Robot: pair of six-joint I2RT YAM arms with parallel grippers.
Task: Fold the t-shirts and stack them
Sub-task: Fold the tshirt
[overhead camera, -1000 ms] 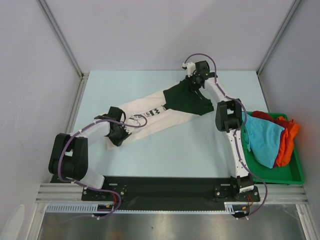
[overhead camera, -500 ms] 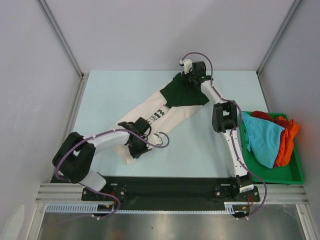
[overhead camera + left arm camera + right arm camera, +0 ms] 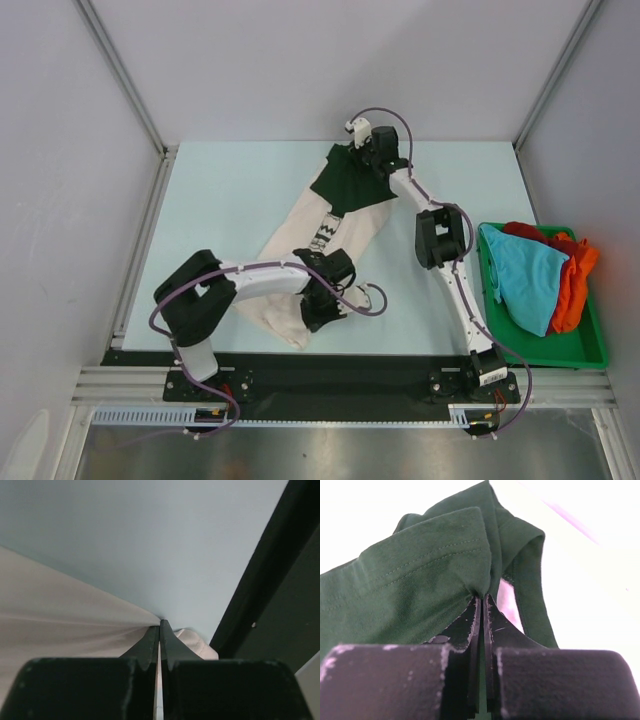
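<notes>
The cream-white t-shirt (image 3: 298, 228) lies stretched on the pale counter (image 3: 220, 200) as a long narrow band. Its long axis runs from the near centre to the far centre, leaning slightly right, with the dark lettering (image 3: 325, 232) about midway. The dark green part is its far end. The left pincer (image 3: 318, 308) is closed tight on the cream hem at the near end, just short of the black strip along the counter's near edge. The right pincer (image 3: 372, 158) is clamped on a bunched fold of green cloth at the far end. The 2 pincers therefore sit at opposite ends of that axis, the left nearer the bases. Spreading the cloth flat looks like the step in hand, and no fold is visible yet. A green tray (image 3: 560, 355) at the right holds teal (image 3: 525, 280) and orange (image 3: 578, 270) garments, well apart.
</notes>
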